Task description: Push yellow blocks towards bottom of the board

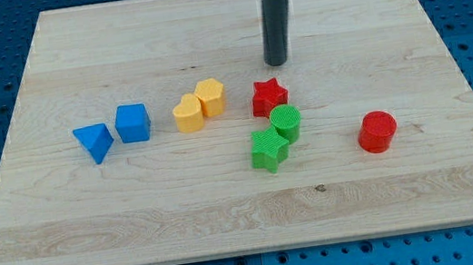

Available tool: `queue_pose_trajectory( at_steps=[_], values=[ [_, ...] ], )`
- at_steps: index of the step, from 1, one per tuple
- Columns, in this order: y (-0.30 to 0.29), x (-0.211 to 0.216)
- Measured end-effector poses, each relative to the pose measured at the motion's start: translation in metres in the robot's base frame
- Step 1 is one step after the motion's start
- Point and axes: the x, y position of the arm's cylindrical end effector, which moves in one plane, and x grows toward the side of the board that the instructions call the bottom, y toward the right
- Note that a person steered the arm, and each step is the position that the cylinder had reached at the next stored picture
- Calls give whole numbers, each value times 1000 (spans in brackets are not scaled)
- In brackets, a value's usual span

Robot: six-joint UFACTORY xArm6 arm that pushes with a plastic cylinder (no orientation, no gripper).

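My tip (277, 62) rests on the wooden board (94, 234) just above the red star (269, 98), right of the touching yellow hexagon (211, 96) and yellow heart (187, 114), apart from both.

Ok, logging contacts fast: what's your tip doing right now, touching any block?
My tip: touching nothing, holding nothing, on bare board above the red star, up-right of the two yellow blocks.

The dark rod stands upright; my tip (277, 62) rests on the board.
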Motion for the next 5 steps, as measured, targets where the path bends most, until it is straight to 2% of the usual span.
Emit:
queue_pose_trajectory(
  at_steps=[1,5],
  values=[
    [9,21],
    [-101,43]
  ],
)
